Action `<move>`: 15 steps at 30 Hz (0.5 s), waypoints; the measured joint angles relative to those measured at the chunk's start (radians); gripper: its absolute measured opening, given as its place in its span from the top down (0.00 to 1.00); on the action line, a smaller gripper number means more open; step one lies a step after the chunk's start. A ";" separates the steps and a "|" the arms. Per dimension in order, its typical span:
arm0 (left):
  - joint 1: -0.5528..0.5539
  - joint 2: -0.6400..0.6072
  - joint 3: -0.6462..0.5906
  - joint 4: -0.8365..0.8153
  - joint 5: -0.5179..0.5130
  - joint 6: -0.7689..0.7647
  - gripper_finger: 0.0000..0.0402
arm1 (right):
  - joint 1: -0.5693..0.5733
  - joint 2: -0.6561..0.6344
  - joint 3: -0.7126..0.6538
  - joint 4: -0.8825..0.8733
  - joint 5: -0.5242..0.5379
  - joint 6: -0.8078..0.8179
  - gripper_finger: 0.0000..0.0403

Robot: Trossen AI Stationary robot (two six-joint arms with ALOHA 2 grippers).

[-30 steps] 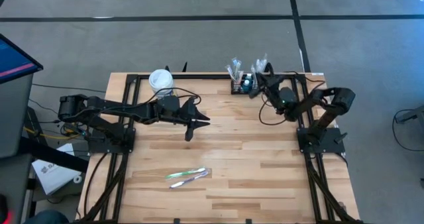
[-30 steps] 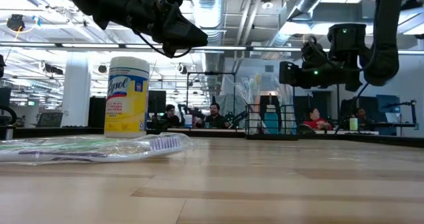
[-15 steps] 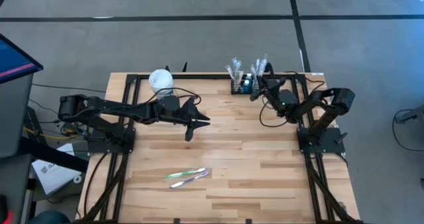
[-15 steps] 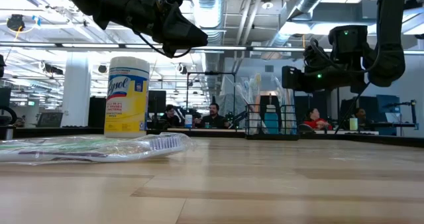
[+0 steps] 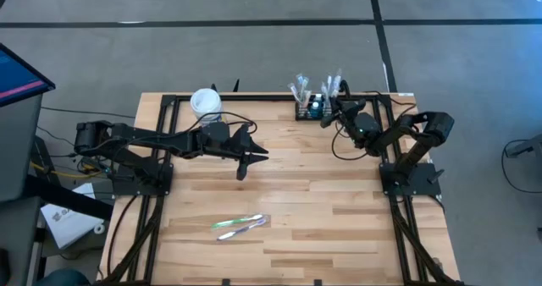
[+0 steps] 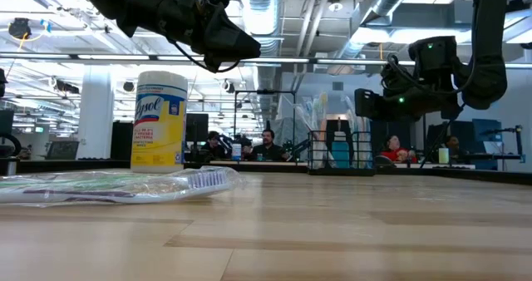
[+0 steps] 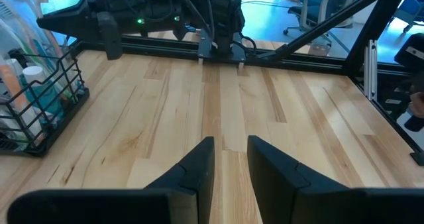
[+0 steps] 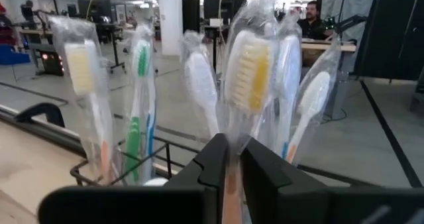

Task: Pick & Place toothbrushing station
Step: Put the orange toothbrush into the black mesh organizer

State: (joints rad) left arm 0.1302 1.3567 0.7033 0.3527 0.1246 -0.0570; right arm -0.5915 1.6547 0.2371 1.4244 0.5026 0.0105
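The toothbrushing station, a black wire caddy [image 5: 310, 108], stands on its base at the table's far edge, right of centre. Several wrapped toothbrushes stand upright in it [image 8: 139, 85]. My right gripper [image 5: 330, 111] is at the caddy's right side, pointing level at the brushes. It is shut on a wrapped toothbrush with yellow bristles [image 8: 246, 71]. My left gripper [image 5: 254, 155] hangs above the table's middle, open, with nothing between its fingers [image 7: 230, 158]. The caddy also shows at the edge of the left wrist view [image 7: 40, 111]. My right gripper has the handle [image 8: 232, 174] of the yellow-bristled toothbrush between its two fingers, below the head and through the clear wrapper. The fingers come level from the table's right side and lie across the handle. The brush stands upright among the others; its lower end is hidden behind the fingers.
A white round tub with a yellow label [image 5: 206, 102] stands at the far edge, left of the caddy. Two clear-wrapped toothbrushes lie flat on the near middle of the table. Black frame rails [image 5: 385, 163] run along both sides. People sit in the room beyond.
My right gripper has tipped slightly and sunk a little at the caddy, still at the yellow-bristled brush.
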 joint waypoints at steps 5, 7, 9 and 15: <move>0.000 0.000 0.000 0.000 0.000 0.000 0.79 | 0.002 0.000 0.000 -0.017 0.021 -0.001 0.91; 0.000 0.000 0.000 0.000 0.000 0.000 0.79 | 0.002 0.000 0.000 -0.005 0.022 -0.002 0.91; 0.000 0.000 0.000 0.000 0.000 0.000 0.79 | -0.001 0.000 0.000 -0.003 0.022 -0.002 0.92; 0.000 0.000 0.000 0.000 0.000 0.000 0.79 | -0.005 0.000 0.000 -0.003 0.022 0.015 0.91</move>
State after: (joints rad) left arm 0.1300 1.3567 0.7033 0.3529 0.1244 -0.0570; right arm -0.5961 1.6547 0.2371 1.4212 0.5243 0.0259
